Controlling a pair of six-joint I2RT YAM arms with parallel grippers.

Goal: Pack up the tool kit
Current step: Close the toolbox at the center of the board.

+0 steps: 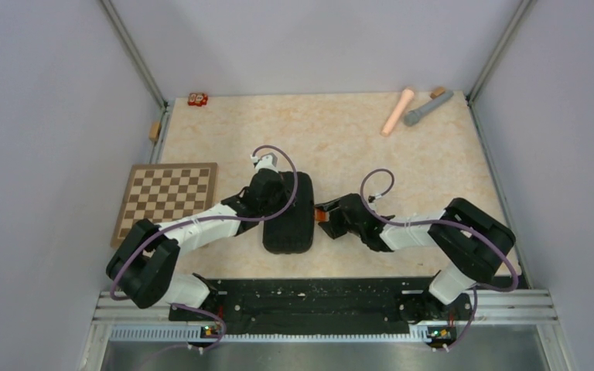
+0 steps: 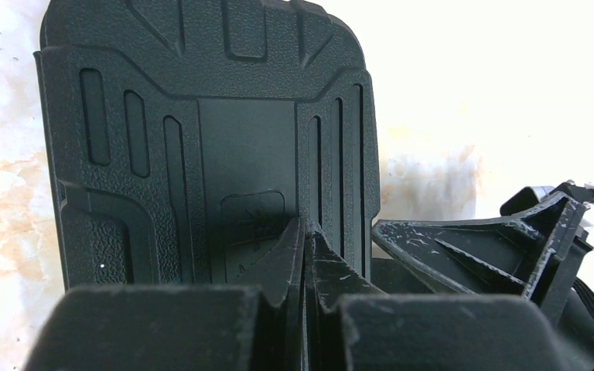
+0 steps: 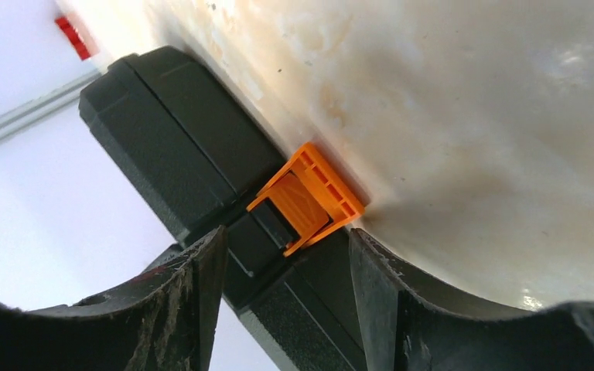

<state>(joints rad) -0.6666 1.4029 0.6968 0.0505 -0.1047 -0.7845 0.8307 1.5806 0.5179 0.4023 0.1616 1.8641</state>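
left tool [image 2: 305, 232] pinched together over the closed black case [image 2: 201, 116]; right tool [image 3: 286, 236] gapes at its orange latch [image 3: 309, 193]

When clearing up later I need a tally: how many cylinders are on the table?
2: a pink cylinder and a grey cylinder, side by side near the table's far right corner.

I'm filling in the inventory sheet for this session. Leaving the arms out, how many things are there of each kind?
Black tool case: 1
Chessboard: 1
Cylinders: 2, pink cylinder and grey cylinder
Small brown piece by the grey one: 1
Small red item at the far edge: 1
Tan block at the left edge: 1
Total: 7
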